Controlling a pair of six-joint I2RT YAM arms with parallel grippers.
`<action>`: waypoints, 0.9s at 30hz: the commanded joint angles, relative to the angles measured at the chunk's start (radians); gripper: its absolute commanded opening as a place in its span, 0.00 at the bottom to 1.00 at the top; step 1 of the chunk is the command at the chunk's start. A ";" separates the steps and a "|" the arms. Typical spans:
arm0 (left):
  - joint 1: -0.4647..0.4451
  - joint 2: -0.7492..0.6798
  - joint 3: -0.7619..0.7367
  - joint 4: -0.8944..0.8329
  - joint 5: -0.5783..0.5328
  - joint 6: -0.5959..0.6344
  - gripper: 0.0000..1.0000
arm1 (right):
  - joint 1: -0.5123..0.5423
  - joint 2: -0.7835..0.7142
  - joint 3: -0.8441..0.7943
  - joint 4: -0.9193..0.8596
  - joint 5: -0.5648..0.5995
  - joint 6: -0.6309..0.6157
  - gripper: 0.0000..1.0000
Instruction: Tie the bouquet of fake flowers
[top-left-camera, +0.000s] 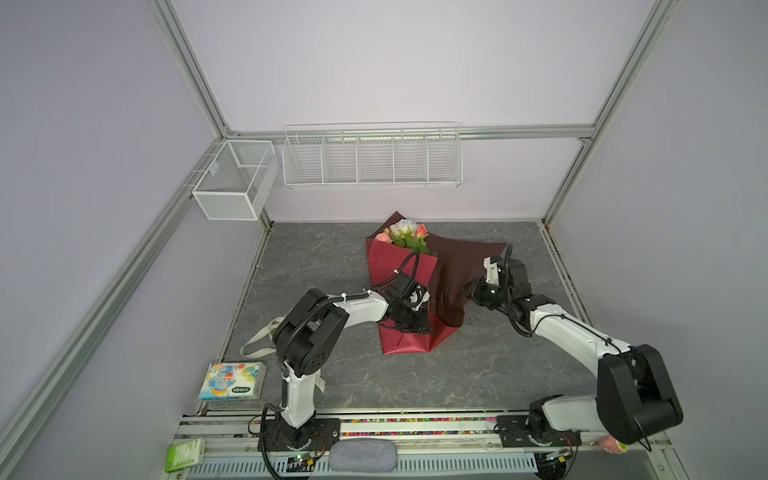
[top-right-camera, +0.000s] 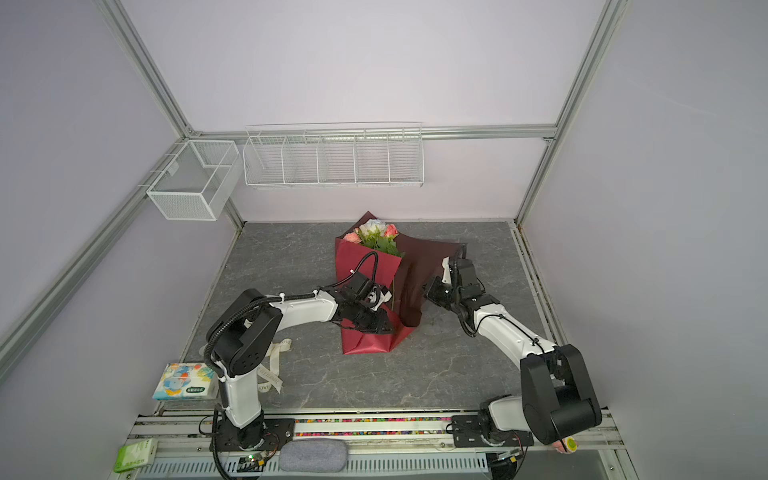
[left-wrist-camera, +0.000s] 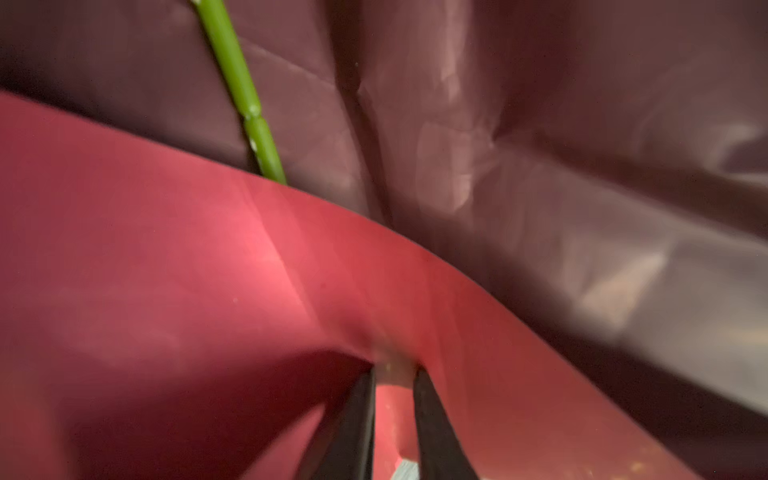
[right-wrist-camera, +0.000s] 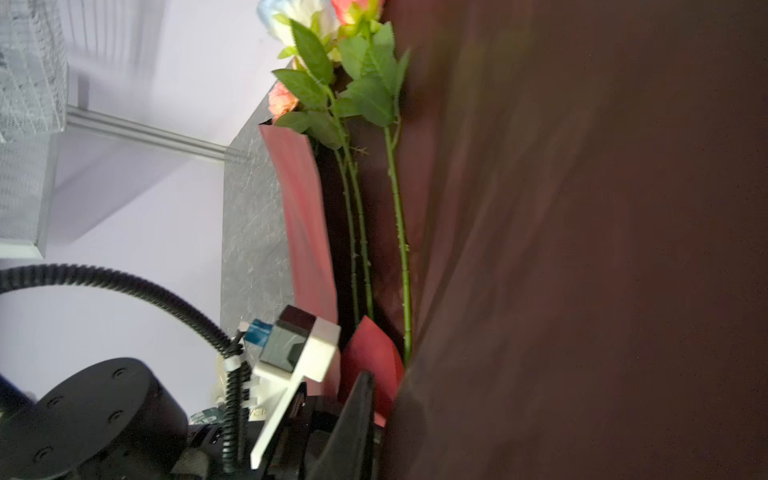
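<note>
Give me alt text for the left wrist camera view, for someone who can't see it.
Close up, the left gripper pinches red wrapping paper between two dark fingers. Beyond the paper's curved edge, one green stem runs across the wrap's darker, glossy inside.

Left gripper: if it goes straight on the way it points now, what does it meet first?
The bouquet's red wrapping paper: the left gripper apparently pinches it; depth beyond is unclear.

2 top views high over 1 table (top-left-camera: 353, 374); 2 wrist close-ups, likely of the bouquet (left-wrist-camera: 208, 291).
</note>
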 joint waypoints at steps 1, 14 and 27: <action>0.013 -0.065 -0.035 0.047 -0.016 -0.015 0.22 | 0.061 0.010 0.062 -0.102 0.078 -0.046 0.22; 0.026 -0.322 -0.152 0.098 -0.078 0.004 0.38 | 0.165 0.093 0.196 -0.178 0.149 -0.050 0.27; 0.162 -0.534 -0.337 0.047 -0.381 -0.150 0.44 | 0.188 0.118 0.219 -0.146 0.167 -0.018 0.17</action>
